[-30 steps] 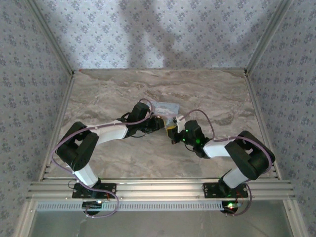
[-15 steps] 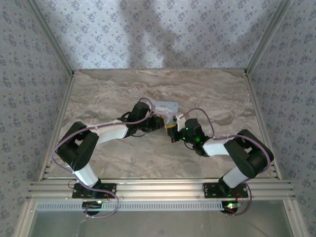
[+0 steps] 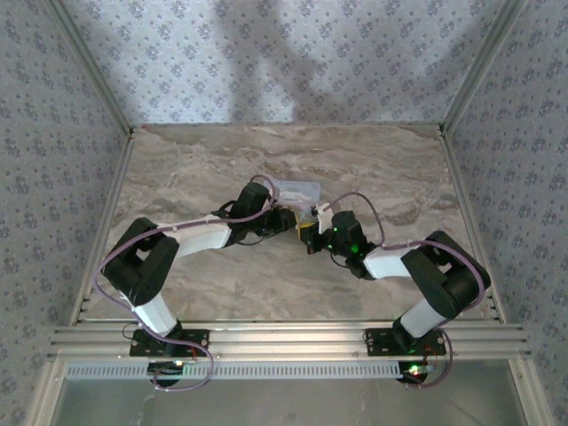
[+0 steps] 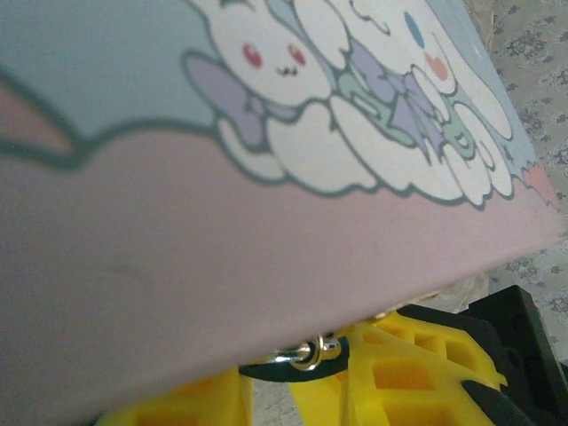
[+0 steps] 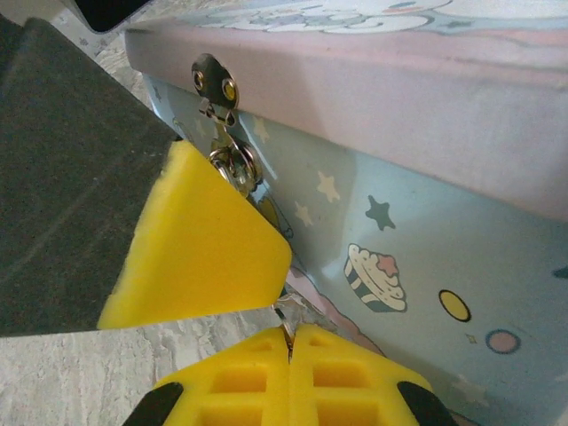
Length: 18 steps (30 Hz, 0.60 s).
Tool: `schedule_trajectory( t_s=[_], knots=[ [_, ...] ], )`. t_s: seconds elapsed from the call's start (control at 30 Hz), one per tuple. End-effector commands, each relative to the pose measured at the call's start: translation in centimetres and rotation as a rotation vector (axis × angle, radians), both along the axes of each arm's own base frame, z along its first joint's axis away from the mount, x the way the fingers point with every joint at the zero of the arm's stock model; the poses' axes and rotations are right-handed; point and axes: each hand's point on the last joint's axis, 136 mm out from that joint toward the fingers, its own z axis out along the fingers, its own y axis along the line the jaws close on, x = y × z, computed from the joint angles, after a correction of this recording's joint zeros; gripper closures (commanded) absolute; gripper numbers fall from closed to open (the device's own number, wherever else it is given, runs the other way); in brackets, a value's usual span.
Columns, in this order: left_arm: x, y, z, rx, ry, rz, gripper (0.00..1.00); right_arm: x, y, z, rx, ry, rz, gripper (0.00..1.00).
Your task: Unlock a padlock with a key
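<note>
1. Nearest my bases, both arms fold inward over the marbled bench [image 3: 222, 284] and meet at its middle, just in front of the light-blue tin [image 3: 297, 189].
2. My right fingers [image 5: 337, 382] are pressed together, pad to pad. A thin metal sliver stands out of the seam at their tips. I take it for the key [image 5: 286, 312], though it reads more silver than brass here.
3. Just beyond, my left fingers [image 4: 404, 386] stand a little apart under the tin's lid edge. Between them sits a dark teal sliver I judge to be the padlock [image 4: 264, 369], below a small silver ring [image 4: 307, 353]. Whether the fingers bite on it I cannot tell.
4. Farther back, the tin's lid is down. Its hasp [image 5: 213, 78] is riveted to the pink lid rim and hangs over the front wall. One left finger sits right against the hasp's lower end.
5. The step in hand, as I judge it, is bringing key to keyhole, and nothing suggests the key is in yet. The keyhole itself is hidden.
6. The next move calls for the left fingers to steady the lock. The right fingers must line the key tip up with the keyhole, push gently and then twist. A skewed approach could knock the key loose.
</note>
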Motion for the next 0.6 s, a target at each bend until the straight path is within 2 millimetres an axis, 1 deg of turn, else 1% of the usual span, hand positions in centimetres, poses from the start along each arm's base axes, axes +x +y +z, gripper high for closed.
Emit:
schedule_trajectory(
  t_s=[0.0, 0.1, 0.27, 0.37, 0.57],
  knots=[
    [-2.5, -1.9, -0.7, -0.018, 0.054, -0.111, 0.75, 1.6, 1.4, 5.8, 0.149, -0.156, -0.005, 1.00],
    [-2.4, -2.0, -1.1, -0.020, 0.062, -0.110, 0.74, 1.3, 1.2, 4.6, 0.145, -0.116, -0.023, 1.00],
    [-2.4, -2.0, -1.9, -0.020, 0.074, -0.104, 0.73, 0.3, 1.0, 1.9, 0.143, -0.019, -0.064, 1.00],
    [-2.5, -2.0, -2.2, -0.023, 0.078, -0.101, 0.70, -0.5, 1.0, 0.3, 0.130, 0.031, -0.086, 1.00],
    [-2.5, -1.5, -2.6, -0.017, 0.080, -0.089, 0.60, -1.8, 0.7, -2.2, 0.110, 0.106, -0.127, 1.00]
  ],
)
